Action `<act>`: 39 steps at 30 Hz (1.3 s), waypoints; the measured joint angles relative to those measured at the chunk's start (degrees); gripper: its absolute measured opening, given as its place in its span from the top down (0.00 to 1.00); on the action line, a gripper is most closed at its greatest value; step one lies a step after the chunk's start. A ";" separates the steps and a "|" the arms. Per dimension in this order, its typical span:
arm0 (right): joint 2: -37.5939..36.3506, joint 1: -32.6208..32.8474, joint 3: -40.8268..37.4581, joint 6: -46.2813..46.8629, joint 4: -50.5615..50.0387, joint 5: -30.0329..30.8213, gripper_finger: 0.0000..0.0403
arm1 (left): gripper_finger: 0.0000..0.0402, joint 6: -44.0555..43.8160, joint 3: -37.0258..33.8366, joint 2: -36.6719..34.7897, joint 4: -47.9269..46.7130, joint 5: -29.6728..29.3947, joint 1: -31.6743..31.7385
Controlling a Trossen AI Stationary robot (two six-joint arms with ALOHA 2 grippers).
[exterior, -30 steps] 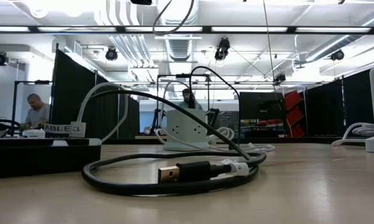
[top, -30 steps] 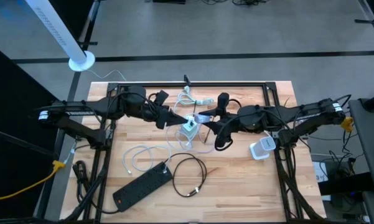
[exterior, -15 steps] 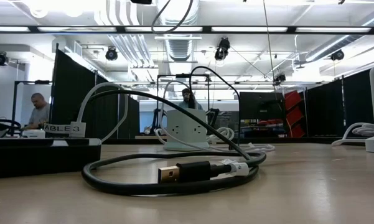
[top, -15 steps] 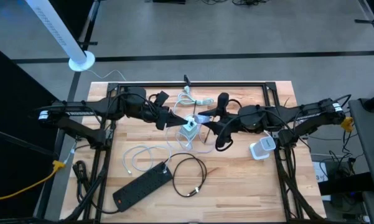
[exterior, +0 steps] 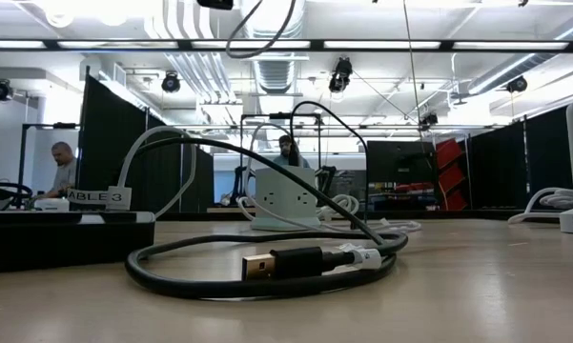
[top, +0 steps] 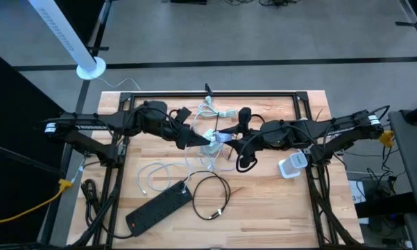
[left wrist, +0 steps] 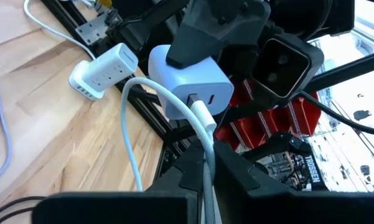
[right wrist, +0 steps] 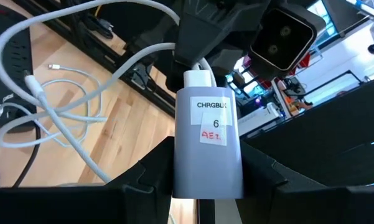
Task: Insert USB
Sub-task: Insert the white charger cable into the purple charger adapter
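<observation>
Above the middle of the table my two grippers meet tip to tip. My left gripper (top: 196, 139) (left wrist: 208, 155) is shut on a white USB cable (left wrist: 129, 124). The cable's white plug (left wrist: 202, 117) has its tip at the port of a white charger block (left wrist: 187, 78). My right gripper (top: 227, 137) (right wrist: 208, 165) is shut on that charger (right wrist: 208, 146), which bears a label. How deep the plug sits in the port is hidden. Neither gripper shows in the low view. My left gripper pinches the white cable just behind the plug (left wrist: 207, 144) between its two fingers. The fingers come nearly level from the table's left and lie along the cable. The plug sticks out ahead of them, and the cable hangs slack behind. My right gripper pinches the charger's two side faces (right wrist: 179, 165) between its two fingers, coming nearly level from the table's right. The charger is lifted clear of the table. Its far face, with the plug (right wrist: 199, 79) at it, points toward my left gripper.
On the table lie a black power strip (top: 158, 207), a coiled black USB cable (top: 211, 196) (exterior: 267, 265), loose white cables (top: 152, 177) and a second white charger (top: 291, 167) at the right. A white hub (exterior: 284, 200) stands mid-table. A person (exterior: 62, 171) sits far behind.
My left gripper has edged toward my right gripper with the plug. The right gripper with the charger has edged toward the left one, so the plug and the charger stand closer together than before. Both stay clear of the table.
</observation>
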 joint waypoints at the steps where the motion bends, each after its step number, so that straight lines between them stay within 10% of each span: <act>1: 0.01 0.00 0.00 0.31 0.00 0.01 0.71 | 0.97 0.01 0.00 0.03 0.04 -0.03 0.03; 39: -0.02 1.49 0.02 5.40 -3.62 -0.15 0.71 | 0.96 5.34 -0.02 1.35 0.85 -0.55 0.04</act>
